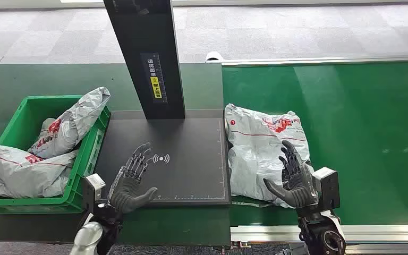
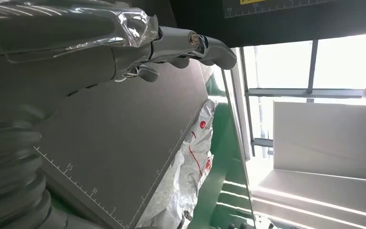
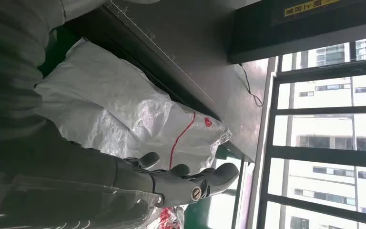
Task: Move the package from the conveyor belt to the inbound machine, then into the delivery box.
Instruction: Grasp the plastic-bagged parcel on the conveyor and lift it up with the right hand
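A grey plastic package (image 1: 257,151) with red print lies on the green conveyor belt (image 1: 361,133), its left edge against the dark inbound machine plate (image 1: 191,159). My right hand (image 1: 293,178) hovers over the package's near right part with fingers spread, holding nothing; the package (image 3: 124,114) lies just beyond its fingers (image 3: 190,183). Over the plate's near left corner my left hand (image 1: 132,180) is open and empty. The left wrist view has the plate (image 2: 119,138) under my fingers (image 2: 190,45) and the package (image 2: 186,176) past its edge. The green delivery box (image 1: 87,154) stands left of the plate.
The box holds two grey packages (image 1: 42,149), one sticking up over its right wall. The machine's black post (image 1: 146,56) rises from the back of the plate. A metal rail (image 1: 382,232) runs along the belt's near edge.
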